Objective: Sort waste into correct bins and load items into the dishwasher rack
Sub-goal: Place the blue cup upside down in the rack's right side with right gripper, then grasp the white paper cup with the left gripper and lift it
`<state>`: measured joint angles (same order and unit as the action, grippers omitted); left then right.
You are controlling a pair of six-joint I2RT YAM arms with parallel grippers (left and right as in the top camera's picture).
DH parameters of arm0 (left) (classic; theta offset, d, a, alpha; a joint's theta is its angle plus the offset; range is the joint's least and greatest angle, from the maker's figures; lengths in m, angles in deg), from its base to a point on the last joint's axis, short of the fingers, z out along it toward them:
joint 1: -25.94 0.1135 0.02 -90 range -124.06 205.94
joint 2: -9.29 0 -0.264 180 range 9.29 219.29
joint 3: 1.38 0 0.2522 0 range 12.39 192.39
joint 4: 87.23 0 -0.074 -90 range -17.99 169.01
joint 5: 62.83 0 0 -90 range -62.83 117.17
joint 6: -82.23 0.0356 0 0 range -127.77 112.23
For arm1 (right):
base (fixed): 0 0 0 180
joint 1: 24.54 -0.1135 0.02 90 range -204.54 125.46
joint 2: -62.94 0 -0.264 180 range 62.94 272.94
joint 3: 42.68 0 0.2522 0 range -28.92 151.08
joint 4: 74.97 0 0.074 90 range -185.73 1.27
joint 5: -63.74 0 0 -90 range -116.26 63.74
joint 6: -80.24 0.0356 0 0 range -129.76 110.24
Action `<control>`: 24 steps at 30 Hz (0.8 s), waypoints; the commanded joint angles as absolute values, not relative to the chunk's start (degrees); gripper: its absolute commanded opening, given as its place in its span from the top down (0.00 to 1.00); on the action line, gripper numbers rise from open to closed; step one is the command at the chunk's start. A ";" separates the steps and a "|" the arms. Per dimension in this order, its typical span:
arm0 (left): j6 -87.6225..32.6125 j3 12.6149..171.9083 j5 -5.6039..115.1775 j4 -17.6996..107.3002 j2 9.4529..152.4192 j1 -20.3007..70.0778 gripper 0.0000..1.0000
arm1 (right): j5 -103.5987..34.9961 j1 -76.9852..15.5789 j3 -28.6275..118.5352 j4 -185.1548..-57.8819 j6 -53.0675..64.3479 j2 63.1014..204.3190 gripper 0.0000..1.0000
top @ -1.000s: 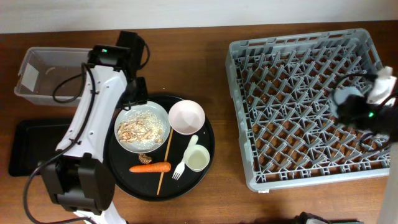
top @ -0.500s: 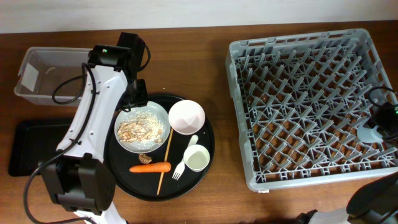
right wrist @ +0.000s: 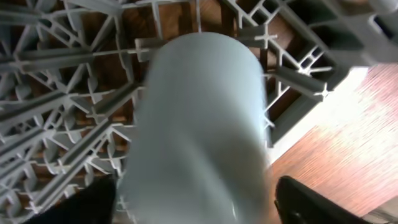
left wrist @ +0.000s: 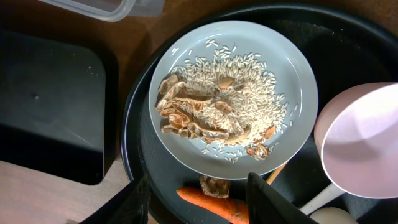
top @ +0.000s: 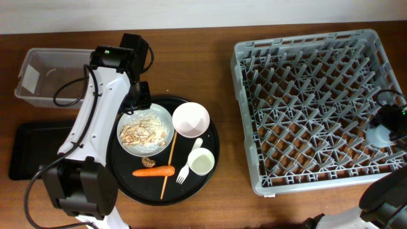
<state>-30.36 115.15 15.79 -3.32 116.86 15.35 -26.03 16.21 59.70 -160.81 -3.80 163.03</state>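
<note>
My left gripper [left wrist: 196, 205] is open, hovering over the white plate [top: 164, 116] of rice and meat [left wrist: 230, 99]. The carrot [left wrist: 211, 202] and brown scrap [left wrist: 214, 185] show between its fingers. The white bowl [top: 191, 119], small white cup [top: 201, 161], fork [top: 189, 162] and wooden stick [top: 169, 159] lie beside the plate. My right gripper [right wrist: 196, 208] is opening around the light blue cup [right wrist: 199, 124], which lies low in the grey rack [top: 305, 102] by its right wall. No red wrapper or tissue is in view.
All the plate items rest on a round black tray [top: 213, 137]. The clear tub [top: 48, 76] stands at the back left. The flat black tray [top: 32, 149] lies in front of it, partly under my left arm.
My right arm has come down with the cup from above the rack to its right edge. The left arm has not moved.
</note>
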 commanded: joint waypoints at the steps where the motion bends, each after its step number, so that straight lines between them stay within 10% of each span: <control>1: -31.34 115.41 15.77 -3.54 116.40 15.20 0.50 | -27.17 16.45 60.11 -160.89 -3.23 163.71 0.07; 11: -29.48 115.41 22.59 -3.03 116.40 15.20 0.49 | -40.93 15.19 60.13 -164.43 -5.03 161.87 0.07; 24: -20.89 113.53 33.39 -7.67 116.40 4.79 0.45 | -42.29 -8.49 60.13 -167.19 -11.04 149.55 0.01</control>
